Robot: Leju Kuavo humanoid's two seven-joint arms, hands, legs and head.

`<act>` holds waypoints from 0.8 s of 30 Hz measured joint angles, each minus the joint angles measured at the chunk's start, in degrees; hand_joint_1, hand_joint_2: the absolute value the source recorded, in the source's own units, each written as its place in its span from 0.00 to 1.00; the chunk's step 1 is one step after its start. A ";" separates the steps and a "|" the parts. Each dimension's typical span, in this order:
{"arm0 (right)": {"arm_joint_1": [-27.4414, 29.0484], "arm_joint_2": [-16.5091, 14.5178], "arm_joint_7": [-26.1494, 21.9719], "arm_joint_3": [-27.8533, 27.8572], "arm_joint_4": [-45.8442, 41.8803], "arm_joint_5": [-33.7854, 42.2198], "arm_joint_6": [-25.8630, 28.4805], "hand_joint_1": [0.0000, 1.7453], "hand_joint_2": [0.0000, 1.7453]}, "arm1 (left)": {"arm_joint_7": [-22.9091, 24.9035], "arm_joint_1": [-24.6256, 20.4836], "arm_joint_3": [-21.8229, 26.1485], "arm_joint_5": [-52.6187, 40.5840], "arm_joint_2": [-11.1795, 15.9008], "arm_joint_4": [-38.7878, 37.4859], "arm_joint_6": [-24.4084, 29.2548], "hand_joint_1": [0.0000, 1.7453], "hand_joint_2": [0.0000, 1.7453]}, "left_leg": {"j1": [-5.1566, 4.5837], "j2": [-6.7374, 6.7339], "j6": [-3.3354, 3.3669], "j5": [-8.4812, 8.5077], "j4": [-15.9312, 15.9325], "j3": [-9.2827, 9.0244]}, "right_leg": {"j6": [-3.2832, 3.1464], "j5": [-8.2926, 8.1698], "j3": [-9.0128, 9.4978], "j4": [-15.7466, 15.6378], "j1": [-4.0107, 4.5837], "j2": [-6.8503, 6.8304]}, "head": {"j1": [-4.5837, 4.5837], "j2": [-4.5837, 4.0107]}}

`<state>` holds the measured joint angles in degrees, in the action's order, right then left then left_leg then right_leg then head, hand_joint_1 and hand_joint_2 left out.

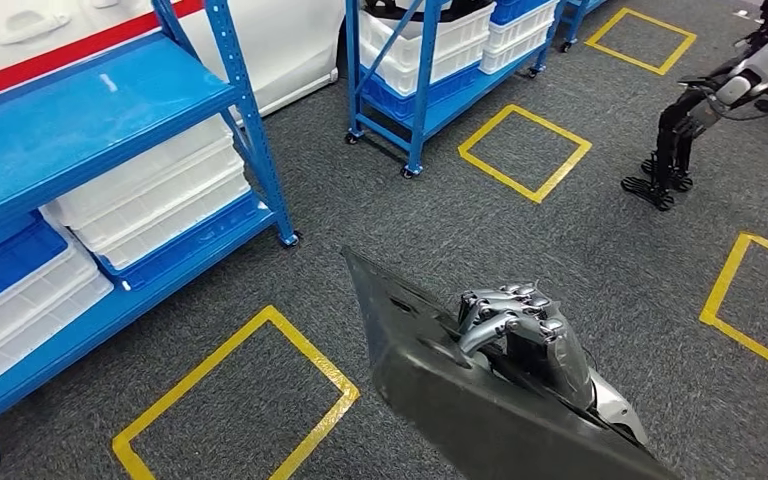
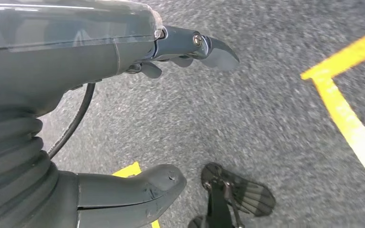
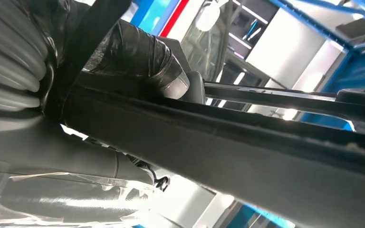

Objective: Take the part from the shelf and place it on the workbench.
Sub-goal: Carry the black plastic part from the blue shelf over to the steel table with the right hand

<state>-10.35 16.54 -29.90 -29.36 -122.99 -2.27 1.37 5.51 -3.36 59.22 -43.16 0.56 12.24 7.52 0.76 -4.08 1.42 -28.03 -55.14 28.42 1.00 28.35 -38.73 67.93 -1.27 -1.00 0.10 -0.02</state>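
The right hand (image 1: 520, 330) grips the part (image 1: 430, 380), a bent, hollow dark grey shell, its fingers (image 1: 500, 300) curled over the upper edge. The part sits at about five o'clock in the head view, held tilted above the grey carpet (image 1: 380, 210), well apart from the blue shelf (image 1: 90, 130) at nine o'clock. A yellow floor square (image 1: 235, 400) lies at seven o'clock. The left hand (image 2: 171, 114) hangs over the carpet, thumb and fingers apart, holding nothing. Another robot (image 1: 700, 110) stands at two o'clock.

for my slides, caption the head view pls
Right hand carries a dark bent, hollow part over grey carpet beside blue shelving.
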 joint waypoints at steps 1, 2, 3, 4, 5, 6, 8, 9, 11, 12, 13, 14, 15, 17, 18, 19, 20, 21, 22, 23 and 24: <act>-0.27 -0.01 0.18 -0.01 0.01 0.82 -0.61 0.99 1.00 | -0.01 -0.03 0.01 -0.07 0.01 0.00 -0.08 0.00 1.00 | -0.09 -0.61 -0.32 -0.27 -0.10 -0.20 | -0.08 -1.26 2.22 -3.93 0.13 -1.45 | 0.00 0.00; -0.51 -0.07 0.50 -0.01 0.01 2.12 -1.51 0.99 1.00 | 0.08 -0.05 0.01 -0.21 0.02 0.00 -0.14 0.00 1.00 | -0.22 -1.14 -0.67 -0.57 -0.29 -0.34 | -0.38 -2.07 3.86 -7.01 0.32 -2.56 | -0.03 0.00; -0.63 -0.16 0.89 -0.01 0.04 3.92 -2.62 0.99 1.00 | 0.26 -0.09 0.02 -0.38 0.04 0.00 -0.18 0.00 1.00 | -0.38 -1.67 -1.00 -0.83 -0.45 -0.46 | -0.76 -2.23 4.70 -8.72 0.53 -3.27 | -0.04 0.00; -0.58 -0.26 1.25 0.02 0.10 5.98 -3.85 0.99 1.00 | 0.46 -0.13 0.02 -0.57 0.05 0.00 -0.19 0.00 1.00 | -0.53 -2.19 -1.30 -1.01 -0.55 -0.54 | -1.18 -1.93 4.78 -9.17 0.79 -3.34 | -0.06 0.00; -0.33 -0.34 1.47 0.09 0.18 7.83 -5.02 0.99 1.00 | 0.64 -0.19 0.02 -0.74 0.04 0.00 -0.20 0.00 1.00 | -0.54 -2.72 -1.56 -1.14 -0.61 -0.63 | -1.61 -2.01 4.61 -9.19 0.85 -2.57 | -0.08 0.00; 0.06 -0.38 1.46 0.21 0.26 9.20 -5.96 0.99 1.00 | 0.75 -0.27 0.02 -0.87 0.03 0.00 -0.21 0.00 1.00 | -0.40 -2.63 -1.86 -1.42 -0.71 -0.67 | -1.97 -2.06 4.53 -9.25 0.83 -1.94 | -0.07 0.00; 0.67 -0.37 1.10 0.47 0.42 10.28 -7.02 0.99 1.00 | 0.83 -0.28 0.02 -1.08 -0.04 0.00 -0.23 0.00 1.00 | -0.02 -0.16 -2.32 -3.34 -2.92 0.14 | -2.74 -2.30 4.50 -9.51 0.72 -0.76 | -0.07 0.00; 0.84 -0.37 0.98 0.56 0.51 10.48 -7.33 0.99 1.00 | 0.83 -0.20 0.02 -1.14 -0.07 0.00 -0.23 0.00 1.00 | 0.12 1.61 -2.45 -5.12 -5.73 1.36 | -3.04 -2.40 4.51 -9.61 0.67 -0.14 | -0.07 0.00; 1.41 -0.37 1.10 0.71 0.76 11.43 -8.72 0.99 1.00 | 0.82 0.07 0.04 -0.97 -0.09 0.00 -0.18 0.00 1.00 | 0.14 3.43 -2.40 -8.76 -13.73 5.12 | -3.36 -2.45 4.43 -9.57 0.86 1.28 | -0.08 0.00; 2.27 -0.21 1.15 0.93 0.90 12.44 -10.30 0.99 1.00 | 0.76 0.16 0.09 -0.75 -0.09 0.00 -0.10 0.00 1.00 | 0.11 3.63 -2.32 -9.46 -16.72 6.71 | -3.43 -2.44 4.45 -9.52 0.99 2.06 | -0.08 0.00; 3.59 0.09 1.11 1.32 1.07 13.73 -12.61 0.99 1.00 | 0.67 0.21 0.18 -0.50 -0.13 0.00 -0.02 0.00 1.00 | 0.10 3.70 -2.17 -9.03 -17.80 7.51 | -3.48 -2.40 4.50 -9.46 1.12 2.81 | -0.08 0.00; 5.18 0.48 0.97 1.79 1.31 15.07 -15.41 0.99 1.00 | 0.53 0.24 0.30 -0.31 -0.20 0.00 0.04 0.00 1.00 | 0.09 3.81 -1.95 -7.54 -16.69 7.31 | -3.50 -2.37 4.58 -9.40 1.23 3.50 | -0.08 0.00; 6.80 0.89 0.95 2.27 1.88 16.50 -18.93 0.99 1.00 | 0.34 0.26 0.41 -0.22 -0.27 0.00 0.08 0.00 1.00 | 0.08 4.32 -1.63 -5.08 -13.19 6.03 | -3.51 -2.33 4.68 -9.36 1.31 4.25 | -0.08 0.00; 8.87 1.34 1.73 2.67 3.98 19.08 -25.73 0.99 1.00 | -0.12 0.31 0.60 -0.37 -0.40 -0.01 0.07 0.00 1.00 | 0.11 6.97 -1.03 -1.46 -5.71 3.15 | -3.33 -2.37 4.61 -9.24 1.38 5.80 | -0.07 0.00; 9.29 1.40 2.54 2.56 5.42 20.54 -28.58 0.99 1.00 | -0.38 0.30 0.69 -0.51 -0.46 -0.01 0.05 0.00 1.00 | 0.08 8.06 -0.84 -0.61 -3.18 2.21 | -3.07 -2.49 4.39 -9.18 1.28 6.62 | -0.06 0.00; 9.38 1.40 3.51 2.28 6.76 21.94 -30.43 0.99 1.00 | -0.60 0.22 0.77 -0.66 -0.51 -0.01 0.02 0.00 1.00 | 0.01 8.64 -0.76 -0.66 -2.30 1.91 | -2.70 -2.68 4.11 -9.20 1.11 7.39 | -0.06 0.00; 9.34 1.39 4.51 1.92 7.98 23.30 -31.63 0.99 1.00 | -0.79 0.08 0.84 -0.81 -0.56 -0.01 -0.04 0.00 1.00 | -0.10 8.25 -0.68 -0.61 -1.93 1.77 | -2.26 -2.92 3.88 -9.27 0.94 8.15 | -0.07 0.00; 9.24 1.38 5.51 1.51 9.05 24.53 -32.33 0.99 1.00 | -0.93 -0.15 0.88 -0.96 -0.60 0.00 -0.10 0.00 1.00 | -0.01 7.56 -0.43 -0.39 -1.58 1.60 | -1.83 -3.08 3.70 -9.31 0.82 8.57 | -0.07 0.00; 9.05 1.38 6.34 1.13 9.97 25.40 -32.69 0.99 1.00 | -1.02 -0.39 0.90 -1.10 -0.63 0.00 -0.18 0.00 1.00 | 0.07 6.85 -0.10 -0.07 -1.16 1.37 | -1.50 -2.87 3.48 -8.96 0.90 7.93 | -0.05 0.00; 8.74 1.38 6.93 0.80 10.72 25.98 -32.82 0.99 1.00 | -1.11 -0.56 0.91 -1.26 -0.65 0.00 -0.25 0.00 1.00 | 0.16 6.08 0.27 0.25 -0.76 1.19 | -1.24 -2.07 2.91 -7.80 1.03 6.62 | -0.04 0.00; 8.39 1.38 7.32 0.51 11.38 26.35 -32.82 0.99 1.00 | -1.16 -0.65 0.92 -1.37 -0.69 0.00 -0.28 0.00 1.00 | 0.22 5.27 0.58 0.50 -0.43 1.07 | -1.04 -0.60 1.84 -5.48 1.12 4.89 | -0.03 0.00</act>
<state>-1.96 17.92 -22.57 -28.85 -111.61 24.08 -31.45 4.35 -4.01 60.14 -44.53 -0.13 12.24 7.23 0.98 1.18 2.00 -27.52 -55.56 29.49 -0.04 27.75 -36.89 62.45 -0.14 3.88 0.07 -0.02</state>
